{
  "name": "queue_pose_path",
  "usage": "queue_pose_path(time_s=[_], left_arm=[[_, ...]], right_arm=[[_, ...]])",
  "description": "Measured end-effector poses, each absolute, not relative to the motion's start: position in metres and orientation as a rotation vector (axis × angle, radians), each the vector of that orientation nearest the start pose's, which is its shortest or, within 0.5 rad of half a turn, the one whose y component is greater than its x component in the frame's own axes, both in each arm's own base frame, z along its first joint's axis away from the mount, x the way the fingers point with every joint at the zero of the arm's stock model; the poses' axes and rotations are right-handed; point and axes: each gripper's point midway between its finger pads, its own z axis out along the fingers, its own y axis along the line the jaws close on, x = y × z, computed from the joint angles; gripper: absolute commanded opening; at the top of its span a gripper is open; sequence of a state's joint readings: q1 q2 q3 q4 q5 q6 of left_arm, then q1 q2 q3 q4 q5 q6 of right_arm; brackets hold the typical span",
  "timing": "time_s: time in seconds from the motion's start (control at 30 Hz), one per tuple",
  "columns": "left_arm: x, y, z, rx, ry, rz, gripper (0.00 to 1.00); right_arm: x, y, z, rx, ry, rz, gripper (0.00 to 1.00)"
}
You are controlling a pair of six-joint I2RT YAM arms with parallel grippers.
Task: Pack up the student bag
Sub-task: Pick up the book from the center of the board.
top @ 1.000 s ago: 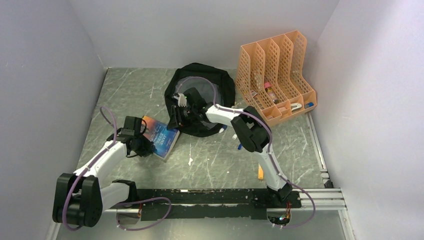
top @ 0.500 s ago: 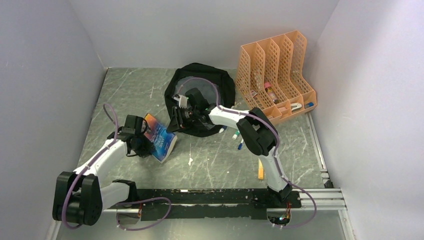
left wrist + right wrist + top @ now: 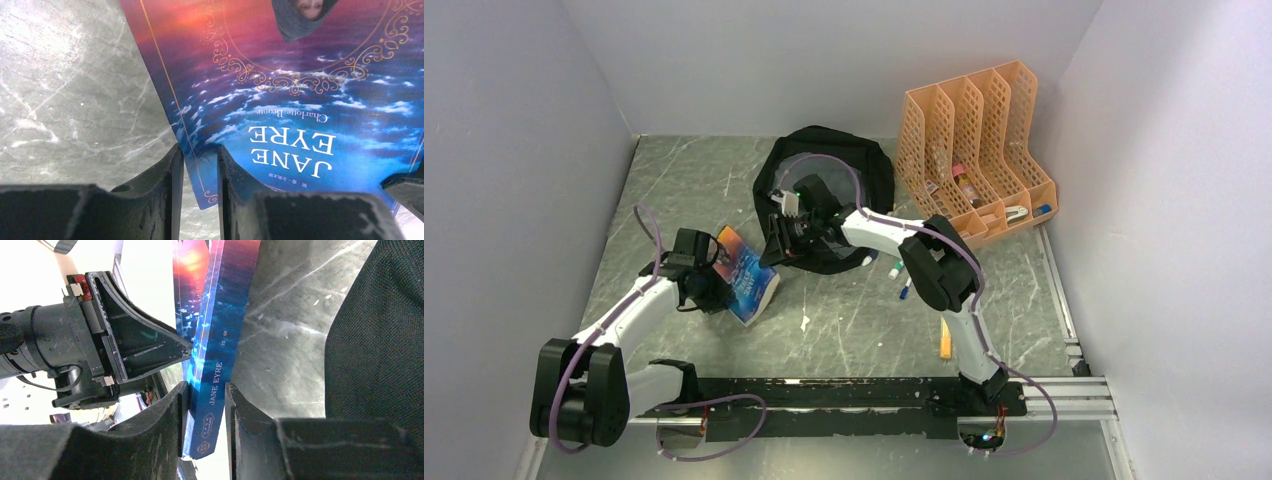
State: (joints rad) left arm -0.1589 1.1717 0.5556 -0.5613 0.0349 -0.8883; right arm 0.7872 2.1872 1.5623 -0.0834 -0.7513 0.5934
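The student bag (image 3: 844, 170) is a floppy black backpack at the back middle; its fabric also shows in the right wrist view (image 3: 380, 340). My left gripper (image 3: 707, 278) is shut on a blue "Jane Eyre" book (image 3: 746, 272) and holds it tilted up on edge, left of the bag. In the left wrist view the book's corner (image 3: 310, 90) sits between my fingers (image 3: 200, 165). My right gripper (image 3: 776, 240) is at the bag's left edge, slightly open. In the right wrist view the book's spine (image 3: 215, 350) shows between its fingers (image 3: 206, 405), with a gap beside the right finger.
An orange mesh file organiser (image 3: 974, 150) with small items stands at the back right. Loose pens (image 3: 894, 268) lie in front of the bag, and an orange item (image 3: 945, 345) lies near the right arm. Walls close in the left, back and right.
My left gripper has stayed in place. The right gripper has moved up and a little sideways.
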Motion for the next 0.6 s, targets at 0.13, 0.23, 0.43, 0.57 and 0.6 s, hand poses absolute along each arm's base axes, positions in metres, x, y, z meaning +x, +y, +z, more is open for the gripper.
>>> queue_pose_path(time_s=[0.13, 0.23, 0.43, 0.57, 0.6], left_arm=[[0.215, -0.074, 0.025, -0.984, 2.619, -0.326, 0.13], [0.215, -0.074, 0.025, -0.980, 2.619, -0.328, 0.13], [0.214, -0.074, 0.023, -0.974, 2.628, -0.328, 0.12], [0.213, -0.074, 0.023, -0.973, 2.633, -0.328, 0.12], [0.213, -0.074, 0.022, -0.973, 2.633, -0.328, 0.12]], right_arm=[[0.274, 0.467, 0.086, -0.712, 2.476, 1.482, 0.34], [0.273, 0.466, 0.085, -0.719, 2.488, 1.470, 0.37], [0.274, 0.467, 0.078, -0.720, 2.521, 1.458, 0.40], [0.270, 0.469, 0.067, -0.714, 2.554, 1.465, 0.40], [0.268, 0.470, 0.063, -0.710, 2.569, 1.465, 0.41]])
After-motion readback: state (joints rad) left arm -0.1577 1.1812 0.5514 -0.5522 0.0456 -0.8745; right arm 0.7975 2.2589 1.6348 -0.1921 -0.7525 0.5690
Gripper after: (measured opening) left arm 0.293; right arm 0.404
